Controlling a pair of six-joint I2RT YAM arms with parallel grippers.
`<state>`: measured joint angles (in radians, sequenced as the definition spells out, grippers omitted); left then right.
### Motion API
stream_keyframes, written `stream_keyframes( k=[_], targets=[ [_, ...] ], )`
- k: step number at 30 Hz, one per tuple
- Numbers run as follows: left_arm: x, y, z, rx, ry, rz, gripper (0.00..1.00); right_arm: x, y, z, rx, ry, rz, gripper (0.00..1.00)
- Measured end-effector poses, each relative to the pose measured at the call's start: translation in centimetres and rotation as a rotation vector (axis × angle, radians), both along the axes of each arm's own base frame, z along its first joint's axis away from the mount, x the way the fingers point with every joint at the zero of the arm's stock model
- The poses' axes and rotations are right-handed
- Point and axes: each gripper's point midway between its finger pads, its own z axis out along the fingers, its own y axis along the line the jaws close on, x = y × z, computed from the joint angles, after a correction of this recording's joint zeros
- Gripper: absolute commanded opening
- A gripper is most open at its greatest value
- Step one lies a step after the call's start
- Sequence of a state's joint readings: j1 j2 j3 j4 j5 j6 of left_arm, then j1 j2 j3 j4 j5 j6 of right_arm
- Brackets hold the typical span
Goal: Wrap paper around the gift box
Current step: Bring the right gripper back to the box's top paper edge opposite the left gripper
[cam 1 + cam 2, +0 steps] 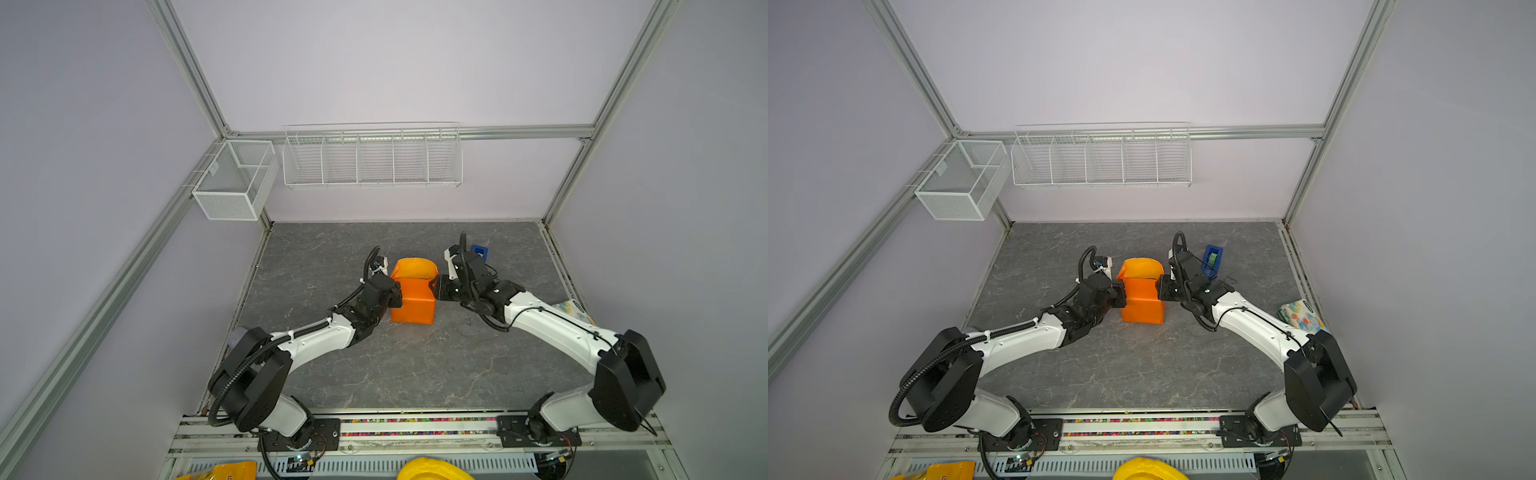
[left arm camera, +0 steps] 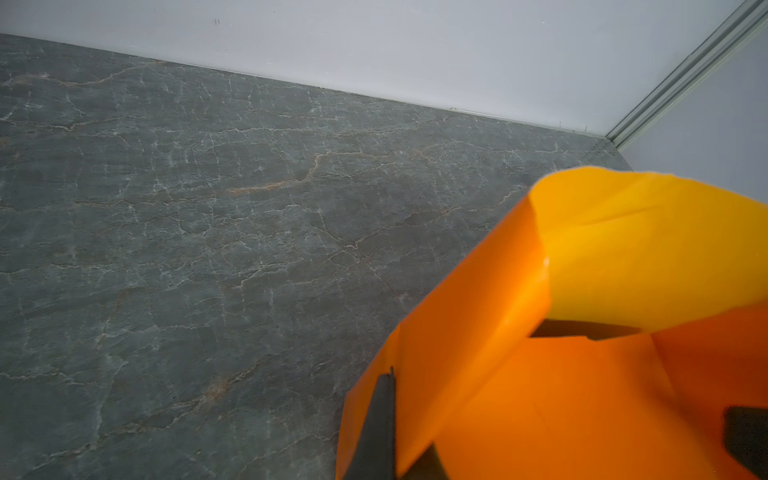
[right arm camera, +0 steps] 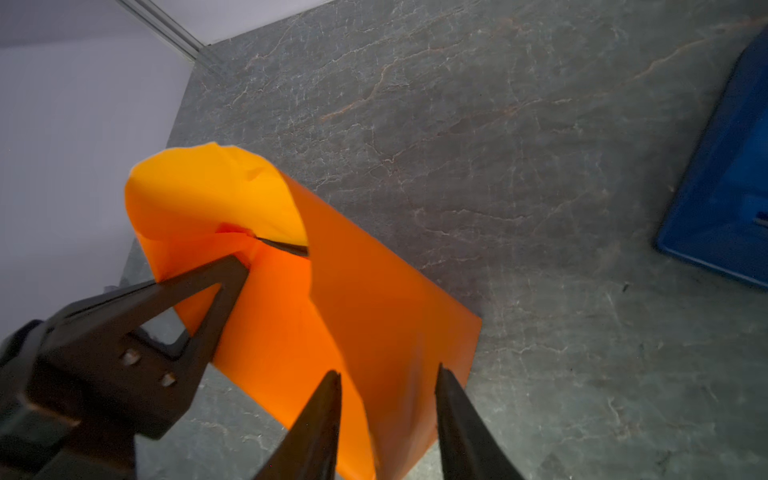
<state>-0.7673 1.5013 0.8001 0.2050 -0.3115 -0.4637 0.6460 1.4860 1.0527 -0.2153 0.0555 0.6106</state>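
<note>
Orange paper (image 1: 412, 297) stood as an open-topped sleeve, contents hidden; left gripper (image 1: 395, 294) clenched its left wall, right gripper (image 3: 388, 370) straddled its right wall, released.

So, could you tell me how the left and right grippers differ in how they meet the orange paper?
The left gripper is shut, pinching the paper; the right gripper holds its fingers apart, a paper flap between them. The left gripper meets the paper's left side, the right gripper its right. Both reach it at similar height.
</note>
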Motion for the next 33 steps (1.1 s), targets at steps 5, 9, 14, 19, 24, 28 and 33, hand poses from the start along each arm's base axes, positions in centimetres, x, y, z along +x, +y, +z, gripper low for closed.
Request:
stream_keyframes(
  k=[5,9,14,19,24,28,33],
  targets=[
    [0.0,0.0,0.0,-0.010,0.005,0.013,0.04,0.6,0.1,-1.2,-0.021,0.004,-0.023,0.23],
    [0.0,0.1,0.0,-0.015,0.007,0.025,0.04,0.9,-0.1,-1.0,-0.034,-0.008,-0.033,0.31],
    [0.0,0.4,0.0,-0.017,0.008,0.041,0.04,0.5,-1.1,0.2,-0.064,-0.032,-0.049,0.44],
    [0.0,0.4,0.0,-0.022,0.010,0.046,0.04,-1.9,-0.4,3.1,-0.053,-0.087,-0.017,0.42],
    [0.1,0.5,0.0,-0.023,0.010,0.053,0.05,-4.5,3.0,3.0,-0.048,-0.081,0.075,0.37],
    [0.0,0.5,0.0,-0.023,0.011,0.053,0.06,-3.9,4.4,0.6,-0.085,-0.036,0.084,0.34],
    [-0.2,1.0,0.1,-0.017,0.009,0.063,0.08,-3.0,4.8,-0.4,-0.114,-0.037,0.068,0.32]
  ],
)
